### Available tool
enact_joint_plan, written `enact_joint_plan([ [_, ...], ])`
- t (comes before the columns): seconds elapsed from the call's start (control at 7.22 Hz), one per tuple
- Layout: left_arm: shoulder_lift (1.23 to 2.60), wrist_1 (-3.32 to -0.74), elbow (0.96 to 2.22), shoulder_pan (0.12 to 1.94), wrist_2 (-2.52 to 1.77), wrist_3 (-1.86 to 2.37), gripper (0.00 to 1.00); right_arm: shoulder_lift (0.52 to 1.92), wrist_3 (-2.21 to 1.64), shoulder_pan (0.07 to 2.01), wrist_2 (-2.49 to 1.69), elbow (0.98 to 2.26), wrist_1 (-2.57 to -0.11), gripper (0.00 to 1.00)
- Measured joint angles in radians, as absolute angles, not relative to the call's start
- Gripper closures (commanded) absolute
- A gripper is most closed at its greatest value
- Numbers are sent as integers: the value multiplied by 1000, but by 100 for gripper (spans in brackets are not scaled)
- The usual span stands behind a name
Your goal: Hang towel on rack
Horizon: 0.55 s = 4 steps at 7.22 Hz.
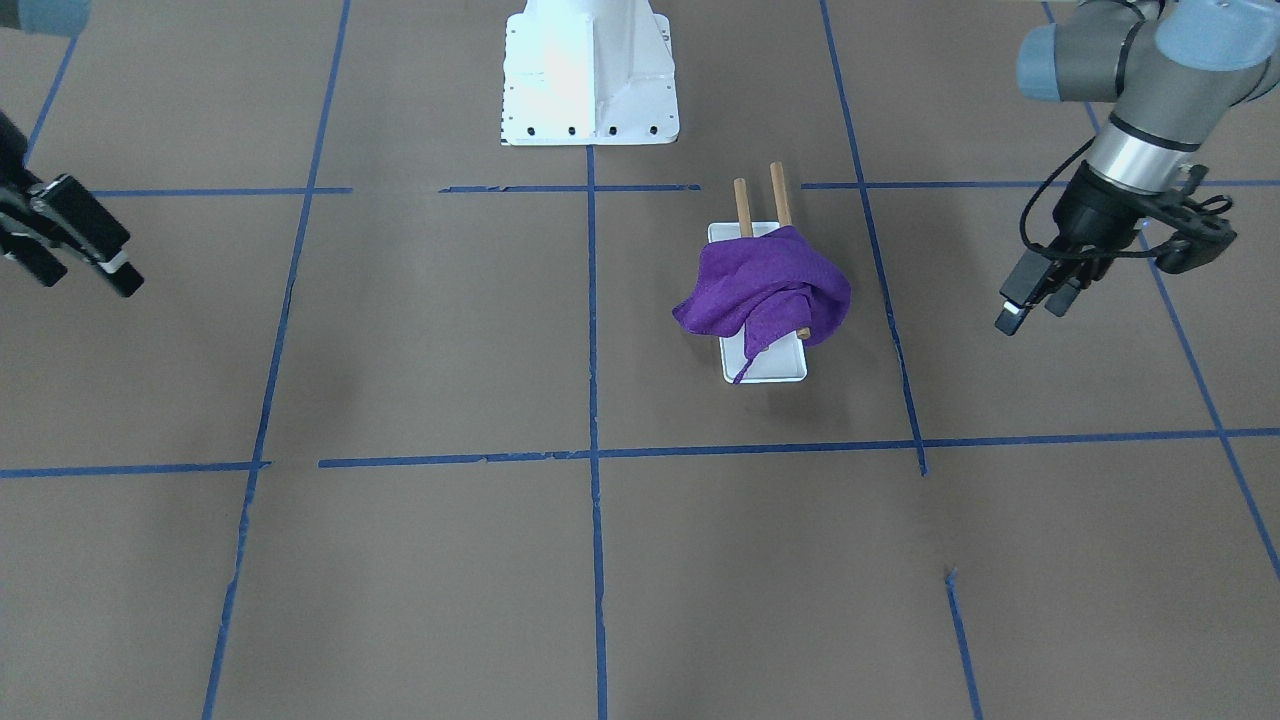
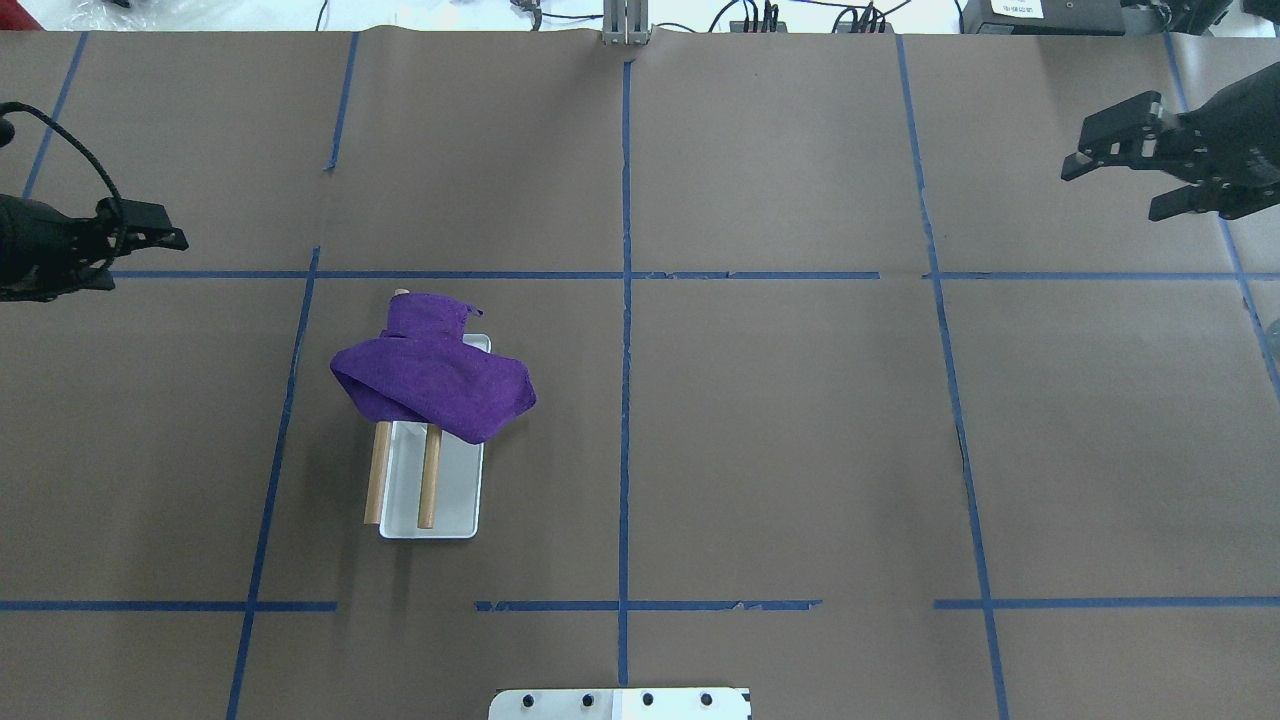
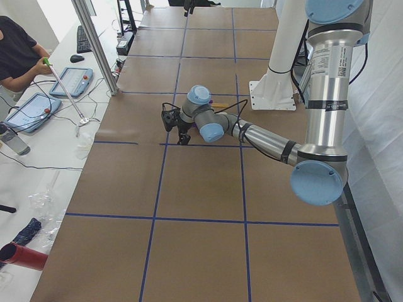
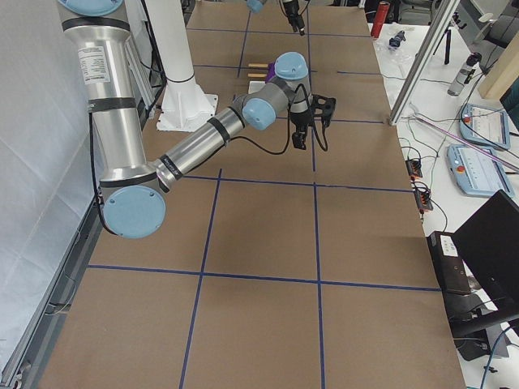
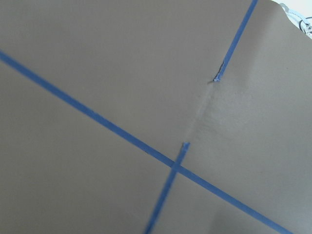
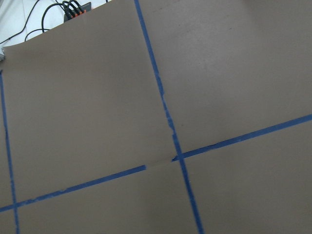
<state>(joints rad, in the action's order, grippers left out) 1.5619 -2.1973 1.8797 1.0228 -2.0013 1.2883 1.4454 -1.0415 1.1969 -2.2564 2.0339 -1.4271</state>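
Observation:
The purple towel lies bunched over the two brown wooden rods of the rack, whose white base shows beneath it. In the overhead view the towel covers the far half of the rods and overhangs the base on both sides. A thin thread hangs from one corner. My left gripper is open and empty, off to the side of the rack and above the table; it also shows overhead. My right gripper is open and empty, far across the table.
The large white bolted pedestal stands at the robot's side of the table, close behind the rack. Blue tape lines grid the brown table cover. Cables and plugs lie along the far edge. An operator sits beside the table.

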Motion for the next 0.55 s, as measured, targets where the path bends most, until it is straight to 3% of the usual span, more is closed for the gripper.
enact_joint_plan([
  [0.55, 1488, -2125, 1847, 1327, -2086, 545, 0, 1564, -426, 1435, -2323, 1815, -1431, 0],
])
